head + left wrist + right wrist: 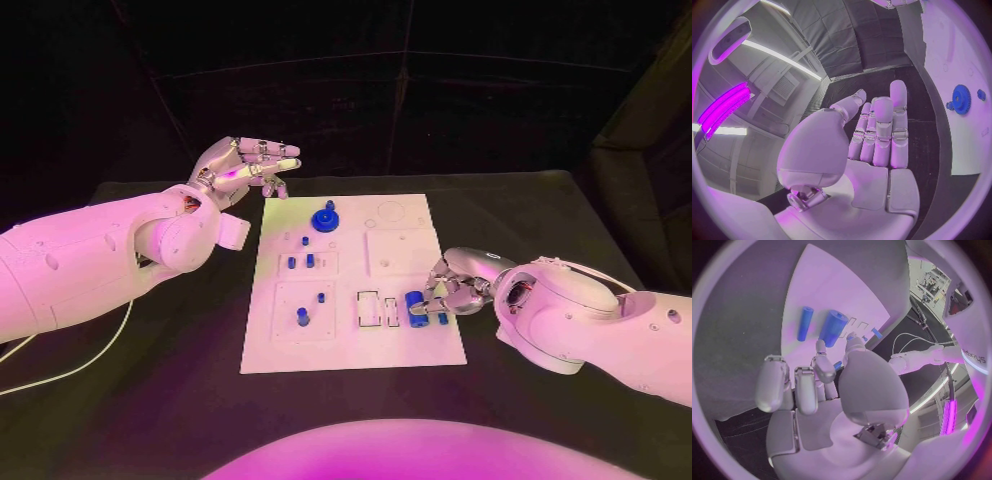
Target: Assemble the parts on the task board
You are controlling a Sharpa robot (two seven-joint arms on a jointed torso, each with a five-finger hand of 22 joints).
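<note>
The white task board (353,340) lies in the middle of the table. On its far part sits a blue gear (326,218) (961,99). Small blue pegs (299,262) stand in its left half, and another peg (303,316) stands nearer me. My left hand (248,165) (876,135) is raised off the board's far left corner, fingers straight, holding nothing. My right hand (459,290) (826,385) is raised over the board's right edge. Its thumb and one finger reach the end of a thick blue cylinder (417,307) (833,326); whether they grip it is unclear. A thinner blue cylinder (805,322) lies beside it.
Two black-edged rectangles (378,308) are marked on the board just left of the thick cylinder. A white cable (65,370) runs over the black table at the left. Bare black table surrounds the board.
</note>
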